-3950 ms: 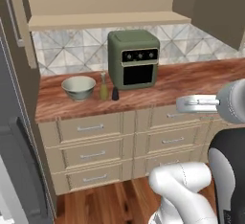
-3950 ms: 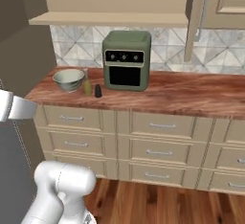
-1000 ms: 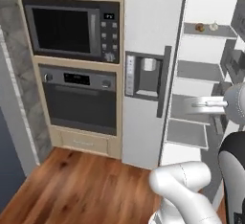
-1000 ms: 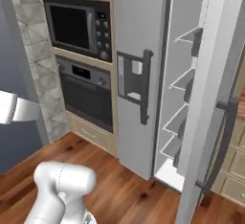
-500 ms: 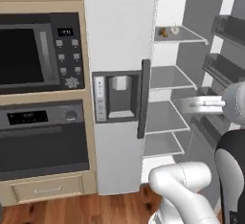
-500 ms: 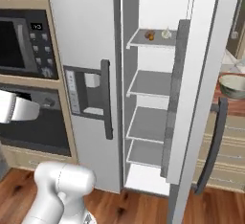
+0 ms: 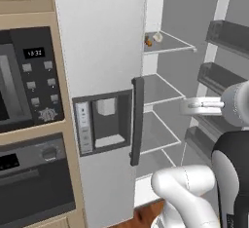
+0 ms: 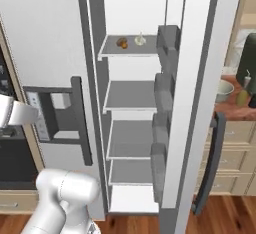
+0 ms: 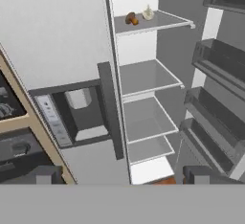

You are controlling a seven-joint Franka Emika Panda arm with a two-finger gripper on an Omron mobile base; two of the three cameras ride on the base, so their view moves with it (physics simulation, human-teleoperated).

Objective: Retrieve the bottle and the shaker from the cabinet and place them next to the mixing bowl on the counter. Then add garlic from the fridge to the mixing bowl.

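Three views, all on the open fridge (image 8: 130,103)

We look forward from behind-left, behind-right and along the hand; all share its shelves (image 9: 146,77), seen close.

Very little can be read. On the dark control panel of the microwave (image 7: 30,78), a small lit display (image 7: 33,53) is seen in the left base view; pale digits are shown on it, but they are too blurred to be made out. Below it, several pale buttons are set in rows, and no marks can be read on them. On the water dispenser (image 7: 100,123) in the fridge door, a narrow strip of controls is seen, with no legible lettering.
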